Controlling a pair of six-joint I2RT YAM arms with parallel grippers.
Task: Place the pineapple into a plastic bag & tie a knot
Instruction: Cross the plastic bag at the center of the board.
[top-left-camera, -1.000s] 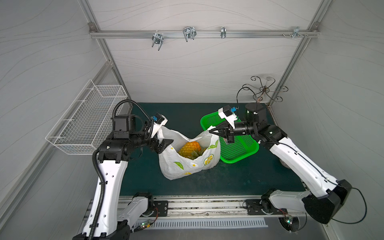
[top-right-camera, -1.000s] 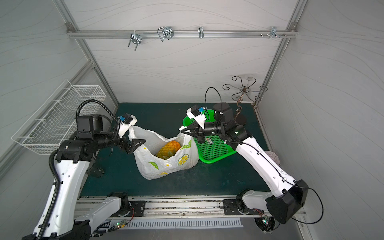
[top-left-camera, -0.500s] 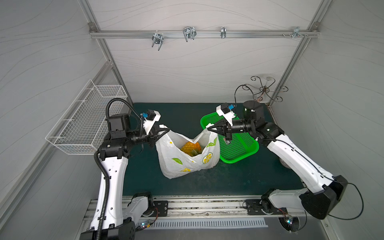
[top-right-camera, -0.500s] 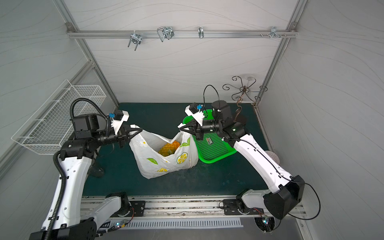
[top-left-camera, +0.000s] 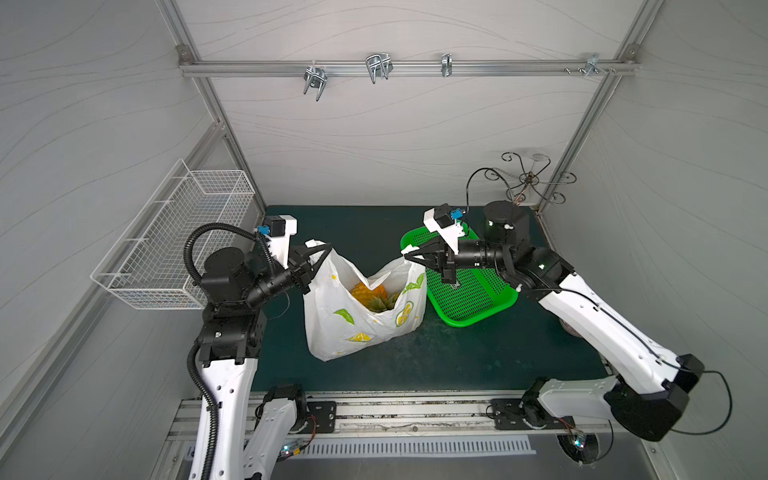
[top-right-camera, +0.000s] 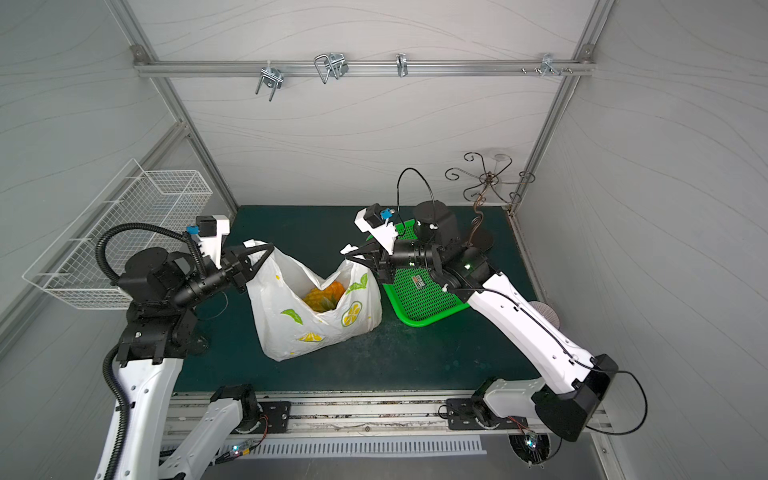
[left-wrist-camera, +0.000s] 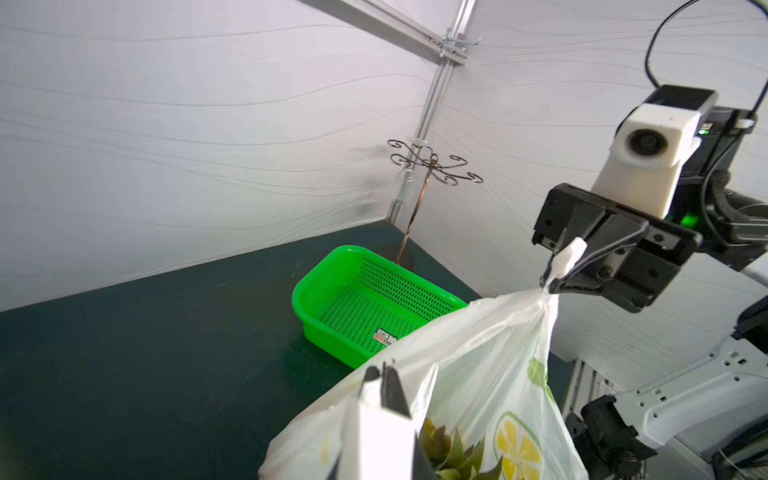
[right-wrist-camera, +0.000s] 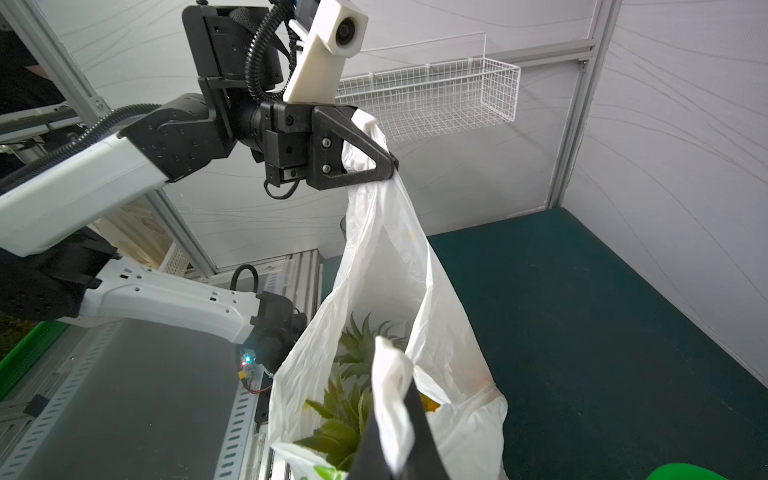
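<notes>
In both top views the bag (top-left-camera: 361, 328) stands on the dark green mat (top-left-camera: 365, 224) between the two arms, with its mouth open upward. The pineapple (top-left-camera: 371, 296) lies inside the bag; its yellow body and green leaves show through the mouth. The left gripper (top-left-camera: 328, 249) has its fingers pressed together on the upper end of the bag on its side. The right gripper (top-left-camera: 409, 255) pinches the opposite upper end. The two ends are well apart, and the rim sags in a V between them. A green tray (top-left-camera: 473, 299) lies on the mat just beside the bag, below the right wrist. A white wire basket (top-left-camera: 178, 249) hangs on the left wall. A metal hook stand (top-left-camera: 530, 183) is in the far right corner.

In the left wrist view, the left fingers (left-wrist-camera: 394, 397) are closed on a white strip of the bag. Across from them the right gripper (left-wrist-camera: 555, 280) grips the other end, and a short white tail sticks out past its closed jaws. The film is stretched between the two grippers. Pineapple leaves show inside the mouth, and the tray is beyond the bag.

In the right wrist view, the left gripper (right-wrist-camera: 390, 168) clamps bunched film and the bag hangs down from its tips. The right gripper's dark finger has a white strip folded against it. The green crown of the pineapple (right-wrist-camera: 353, 374) points up inside the bag.
</notes>
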